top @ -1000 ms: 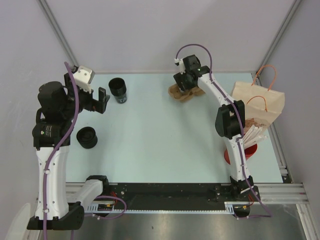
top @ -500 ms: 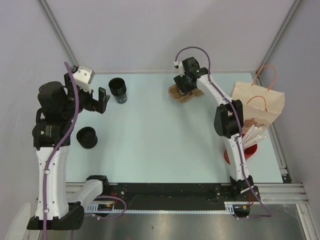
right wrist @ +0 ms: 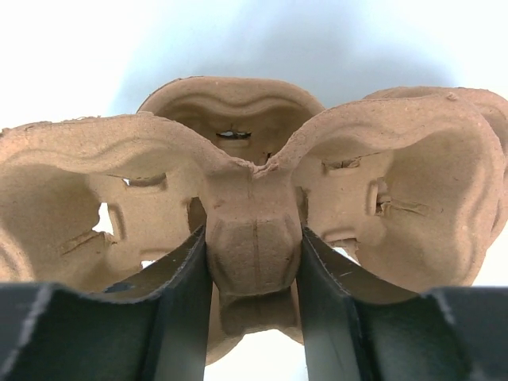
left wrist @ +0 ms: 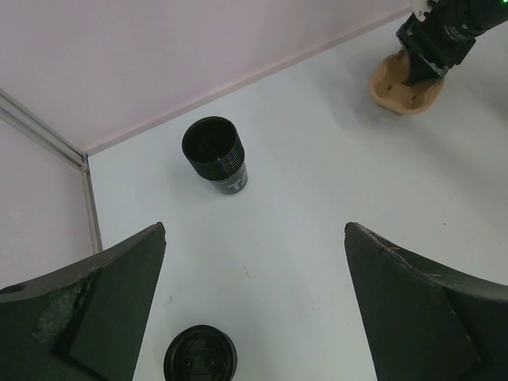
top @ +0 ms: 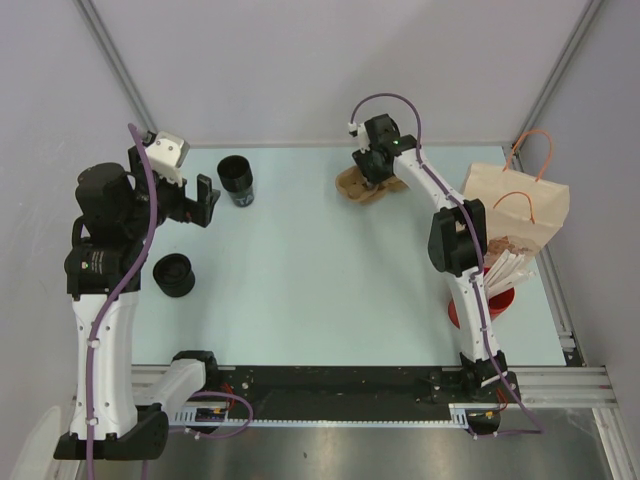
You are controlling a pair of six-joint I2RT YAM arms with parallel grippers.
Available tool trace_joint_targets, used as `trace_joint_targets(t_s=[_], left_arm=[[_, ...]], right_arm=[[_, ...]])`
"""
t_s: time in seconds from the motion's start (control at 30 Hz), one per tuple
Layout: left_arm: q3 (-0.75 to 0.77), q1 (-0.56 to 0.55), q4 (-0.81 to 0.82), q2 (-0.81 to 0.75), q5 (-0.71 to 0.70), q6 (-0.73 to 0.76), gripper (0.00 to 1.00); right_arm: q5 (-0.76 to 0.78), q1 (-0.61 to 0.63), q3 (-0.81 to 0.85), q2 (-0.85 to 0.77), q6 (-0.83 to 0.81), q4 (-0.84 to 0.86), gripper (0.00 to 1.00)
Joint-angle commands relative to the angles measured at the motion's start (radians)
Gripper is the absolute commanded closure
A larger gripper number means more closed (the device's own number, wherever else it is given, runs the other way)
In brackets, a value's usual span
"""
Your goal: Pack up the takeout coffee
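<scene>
The cup carrier (right wrist: 254, 230) is rough, matt brown moulded pulp, fibrous at its edges. The right claw (right wrist: 254, 274) has matt black plastic fingers (right wrist: 184, 317). The black cup (left wrist: 215, 153) is finely ribbed with a faint sheen. The desk (top: 320, 270) looks smooth and matt.

Pale blue table (top: 320, 270), upright black cup (top: 236, 178) at far left, black lid (top: 174, 275) nearer on the left, moulded pulp cup carrier (top: 350, 185) far centre-right, paper bag (top: 515, 205) at right edge, red bowl (top: 506, 300) just nearer than the bag.
</scene>
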Motion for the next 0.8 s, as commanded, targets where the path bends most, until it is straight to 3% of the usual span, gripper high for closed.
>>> trace_joint_targets(t_s=[0.0,0.27,0.53,0.77], left_arm=[[0.008,-0.001,0.031,-0.006,0.028,-0.02,0.01],[0.103,-0.017,-0.025,0.032,0.061,0.026,0.01],[0.258,-0.293,-0.09,0.17,-0.119,0.104,0.01],[0.301,-0.506,0.002,0.328,-0.19,0.127,0.01]], right_arm=[[0.01,0.001,0.031,-0.024,-0.001,-0.008,0.59],[0.01,0.015,0.072,-0.148,-0.014,-0.049,0.6],[0.02,0.009,0.072,-0.419,-0.014,-0.048,0.59],[0.045,-0.072,0.045,-0.665,-0.011,-0.037,0.59]])
